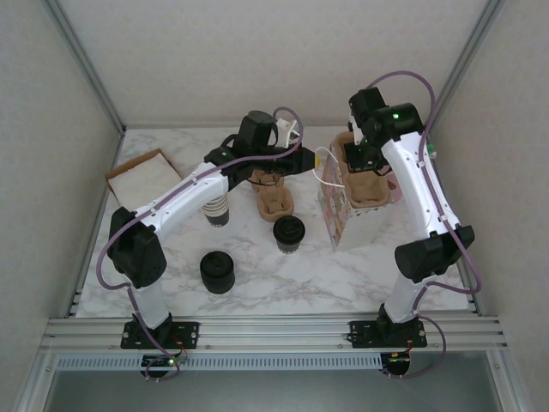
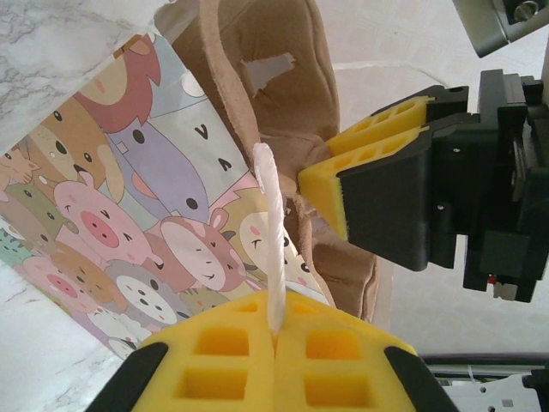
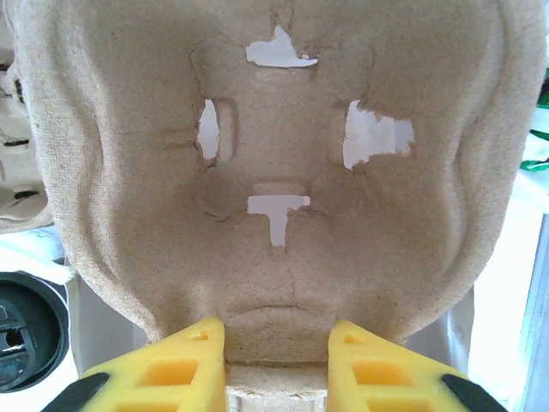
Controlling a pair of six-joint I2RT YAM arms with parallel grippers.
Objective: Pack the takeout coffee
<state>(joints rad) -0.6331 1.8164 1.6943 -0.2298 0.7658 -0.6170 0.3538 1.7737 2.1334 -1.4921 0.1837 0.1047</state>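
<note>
While your left gripper [image 2: 274, 333] pinches the white cord handle [image 2: 270, 215] of the cartoon-printed paper bag [image 2: 129, 215], apparently to hold it open, your right gripper [image 3: 277, 339] clamps the brown pulp cup carrier [image 3: 274, 154] just beside it. The dark black-lidded paper coffee cup [image 1: 289, 233] stands centre-frame, unpacked.

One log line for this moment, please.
left gripper: shut on bag handle | right gripper: shut on pulp cup carrier | takeout coffee: lidded, standing on table, unheld

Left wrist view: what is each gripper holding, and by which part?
Left gripper pinches the white cord handle of the cartoon-print paper bag; right gripper clamps the pulp cup carrier by its narrow middle.
</note>
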